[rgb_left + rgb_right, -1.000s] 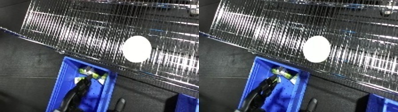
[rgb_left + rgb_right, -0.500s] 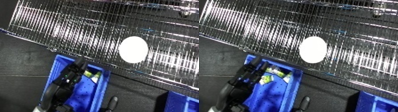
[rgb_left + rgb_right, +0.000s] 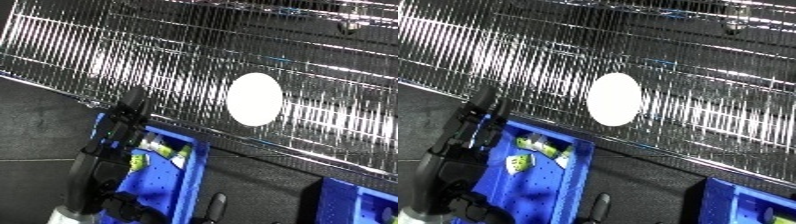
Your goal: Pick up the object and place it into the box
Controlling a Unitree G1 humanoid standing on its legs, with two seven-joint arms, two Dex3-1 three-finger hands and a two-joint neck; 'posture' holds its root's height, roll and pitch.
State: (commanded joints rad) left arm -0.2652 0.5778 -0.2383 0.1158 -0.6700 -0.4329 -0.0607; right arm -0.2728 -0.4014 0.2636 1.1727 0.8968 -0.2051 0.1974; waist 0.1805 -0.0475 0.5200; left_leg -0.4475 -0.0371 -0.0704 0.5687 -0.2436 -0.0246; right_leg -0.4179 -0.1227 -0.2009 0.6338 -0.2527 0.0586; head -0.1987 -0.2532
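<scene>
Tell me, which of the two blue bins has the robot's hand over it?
The blue bin on the left, the one holding small green-and-white packets. The black left hand reaches over its far left edge. The other blue bin, at lower right, has no hand over it.

The left hand (image 3: 111,145) hangs over the blue bin's (image 3: 580,170) left wall; the bin's right half lies uncovered, and a wire rack (image 3: 691,75) borders behind.

The wire rack (image 3: 664,60) is bright, shiny metal. The blue bin (image 3: 571,180) looks like smooth, glossy plastic with a dotted floor. The left hand (image 3: 111,150) is matt black. The white oval object (image 3: 614,99) looks smooth and plain.
</scene>
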